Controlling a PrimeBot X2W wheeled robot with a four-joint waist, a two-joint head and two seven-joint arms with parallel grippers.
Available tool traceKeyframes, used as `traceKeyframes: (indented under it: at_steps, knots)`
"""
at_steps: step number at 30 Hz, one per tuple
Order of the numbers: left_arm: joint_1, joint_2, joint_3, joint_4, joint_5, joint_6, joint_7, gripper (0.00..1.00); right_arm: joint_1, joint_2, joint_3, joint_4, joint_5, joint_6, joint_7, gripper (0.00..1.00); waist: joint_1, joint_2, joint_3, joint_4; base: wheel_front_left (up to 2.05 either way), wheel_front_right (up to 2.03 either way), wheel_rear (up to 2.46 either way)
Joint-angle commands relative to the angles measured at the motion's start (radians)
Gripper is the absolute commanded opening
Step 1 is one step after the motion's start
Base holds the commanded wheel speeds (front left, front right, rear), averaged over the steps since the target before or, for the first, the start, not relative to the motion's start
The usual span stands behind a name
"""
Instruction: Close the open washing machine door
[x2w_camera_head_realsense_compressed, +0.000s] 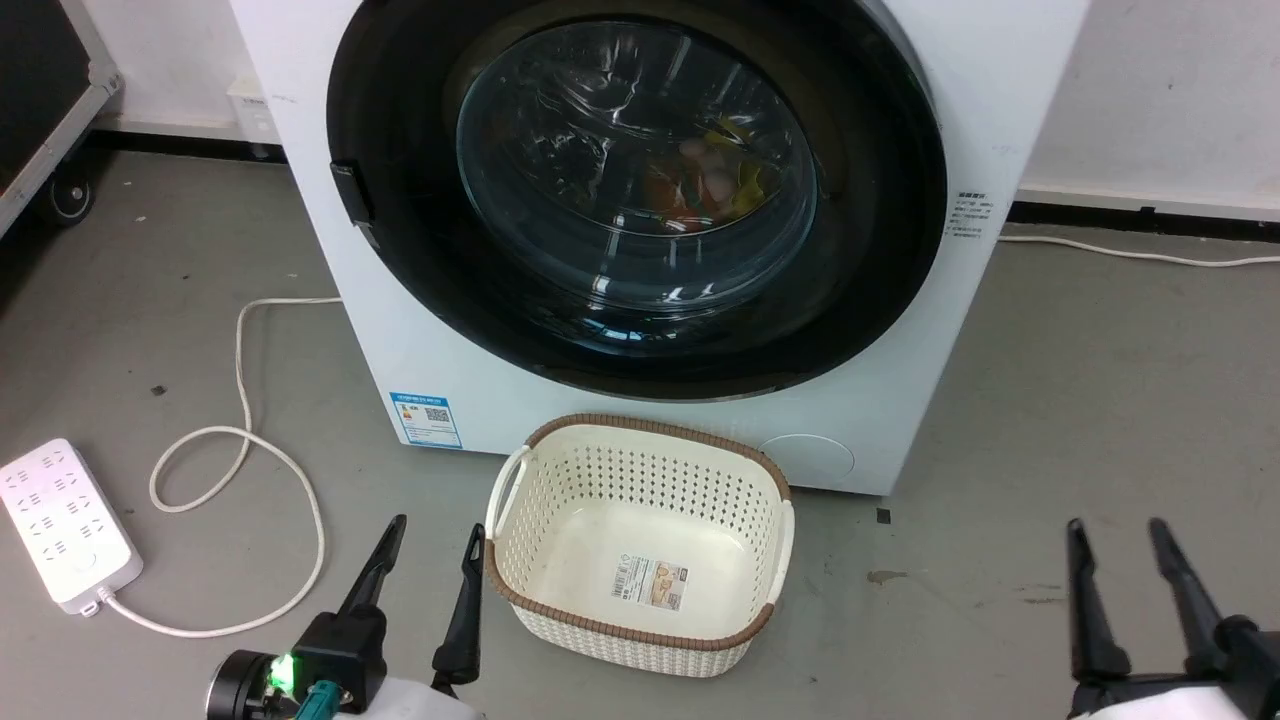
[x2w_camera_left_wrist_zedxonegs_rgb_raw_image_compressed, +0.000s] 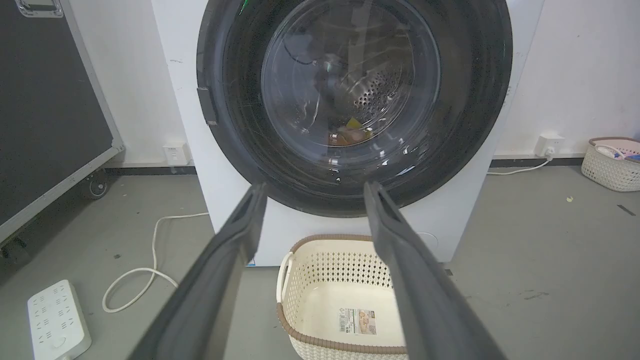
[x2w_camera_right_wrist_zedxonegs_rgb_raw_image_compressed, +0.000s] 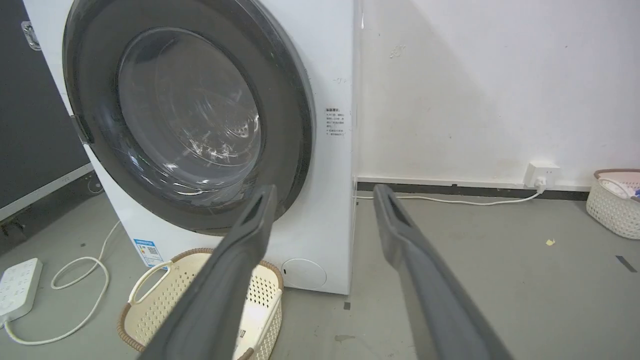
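Grippers first: the left gripper (x2w_camera_head_realsense_compressed: 438, 527) sits at the lower left of the head view and the right gripper (x2w_camera_head_realsense_compressed: 1116, 527) at the lower right. Both have their fingers spread apart with nothing between them. The washing machine door (x2w_camera_head_realsense_compressed: 636, 190) fills the upper middle of the frame, straight up from the gap between the two and well apart from both.

Honestly it looks ajar still, its left edge standing out from the white front, so I'd say the closing is yet to be done. For the push, the spot is the small dark tab (x2w_camera_head_realsense_compressed: 350, 195) on the door's left edge, and the left gripper is the nearer one. Mind the laundry basket (x2w_camera_head_realsense_compressed: 640, 425) though: it's on the floor right below the door, just beside the left gripper.
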Motion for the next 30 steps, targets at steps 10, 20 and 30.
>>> traceKeyframes:
  at_steps: [10,20,30]
  knots:
    - [0.000,0.001,-0.013,0.008,0.002,0.008,-0.005,1.00,0.027,0.005,0.023,0.010,0.018,-0.001,-0.011,1.00,0.0000,0.0000,-0.008,0.004,0.00,0.00,0.00]
    - [-0.001,-0.003,-0.012,0.005,0.002,0.008,0.009,0.00,0.013,0.002,0.026,0.008,0.008,0.000,0.001,0.00,0.0000,0.0000,-0.009,0.004,0.00,0.00,0.00]
    - [-0.001,-0.005,-0.003,-0.007,0.007,0.013,0.029,0.00,0.005,0.002,0.036,0.004,-0.001,0.000,0.021,0.00,0.0000,0.0000,-0.007,0.003,0.00,0.00,0.00]
